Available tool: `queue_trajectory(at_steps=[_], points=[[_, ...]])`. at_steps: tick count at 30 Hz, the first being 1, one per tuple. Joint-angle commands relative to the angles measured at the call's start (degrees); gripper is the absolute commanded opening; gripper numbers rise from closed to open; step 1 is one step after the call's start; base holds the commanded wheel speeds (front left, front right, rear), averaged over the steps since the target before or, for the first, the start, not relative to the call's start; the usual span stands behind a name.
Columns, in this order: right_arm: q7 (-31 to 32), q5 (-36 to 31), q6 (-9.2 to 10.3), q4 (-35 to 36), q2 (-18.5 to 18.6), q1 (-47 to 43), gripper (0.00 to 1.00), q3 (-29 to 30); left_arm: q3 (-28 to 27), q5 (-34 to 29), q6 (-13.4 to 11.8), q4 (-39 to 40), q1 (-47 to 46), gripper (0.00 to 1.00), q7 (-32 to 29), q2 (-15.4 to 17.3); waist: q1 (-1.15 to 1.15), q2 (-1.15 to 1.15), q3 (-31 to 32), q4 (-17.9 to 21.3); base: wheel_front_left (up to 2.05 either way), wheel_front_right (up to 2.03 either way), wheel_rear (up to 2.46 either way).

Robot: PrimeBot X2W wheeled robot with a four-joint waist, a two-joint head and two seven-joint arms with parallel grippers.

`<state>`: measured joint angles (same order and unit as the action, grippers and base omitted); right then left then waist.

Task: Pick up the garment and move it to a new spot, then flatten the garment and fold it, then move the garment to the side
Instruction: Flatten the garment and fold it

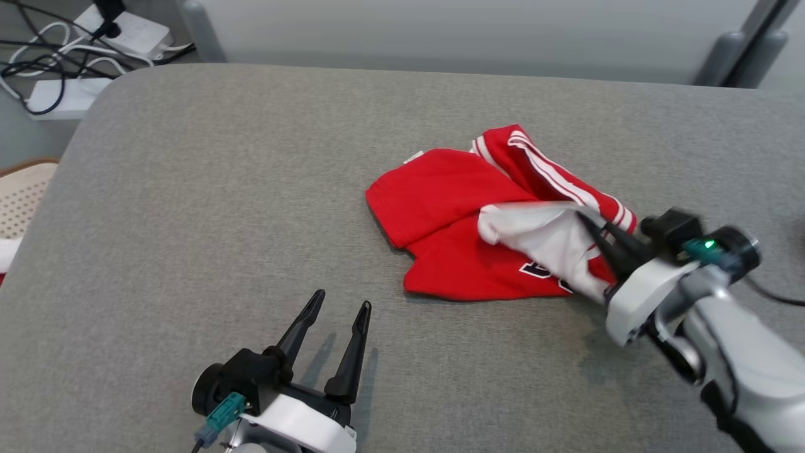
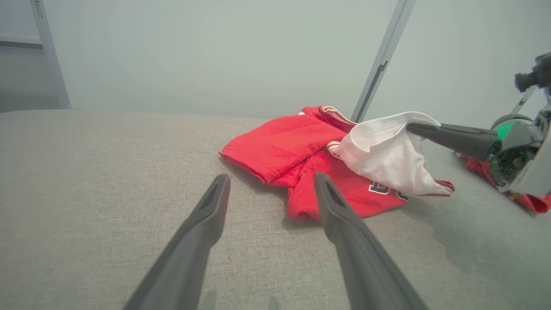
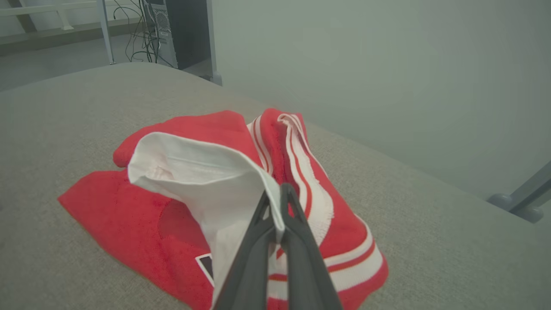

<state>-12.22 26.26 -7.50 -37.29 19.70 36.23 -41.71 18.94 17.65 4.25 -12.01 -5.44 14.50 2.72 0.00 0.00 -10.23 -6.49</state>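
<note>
White lining of garment in right end effector

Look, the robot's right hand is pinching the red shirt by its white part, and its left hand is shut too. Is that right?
Not quite. The left hand is open, its two fingers spread apart with nothing between them, as the head view shows. The right hand is indeed pinching the red shirt by its white part.

Place: lab-like test room
Off the far-left corner of the tabletop: power strips, tangled cables on the floor
Behind it: metal posts
</note>
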Motion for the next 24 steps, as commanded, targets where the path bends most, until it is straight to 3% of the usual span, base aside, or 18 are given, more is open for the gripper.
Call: queue_trajectory(at_steps=[1, 11, 19, 24], points=[[-1.3, 0.2, 0.01, 2.4, 0.8, 0.6, 0.00, 2.1, -1.7, -0.4, 0.3, 1.2, -2.3, 1.00, 0.5, 0.2, 0.00, 0.00, 0.3, 1.4, 0.00, 0.00, 0.00], [-2.6, -5.1, 0.01, 12.5, 4.1, -1.3, 0.00, 22.1, -0.5, -1.2, 1.3, -0.8, -4.3, 1.00, 0.5, 0.2, 0.00, 0.00, 0.6, 6.7, 0.00, 0.00, 0.00], [-2.1, -8.4, 0.01, 15.8, 3.9, -4.4, 0.00, 30.7, 1.6, -2.3, 2.2, -4.3, -6.7, 1.00, 0.5, 0.2, 0.00, 0.00, 0.1, 8.3, 0.00, 0.00, 0.00], [-1.7, -10.3, 0.01, 17.4, 3.0, -5.4, 0.00, 31.9, 2.4, -3.9, 2.6, -6.7, -9.0, 1.00, 0.5, 0.2, 0.00, 0.00, -0.3, 8.8, 0.00, 0.00, 0.00]])
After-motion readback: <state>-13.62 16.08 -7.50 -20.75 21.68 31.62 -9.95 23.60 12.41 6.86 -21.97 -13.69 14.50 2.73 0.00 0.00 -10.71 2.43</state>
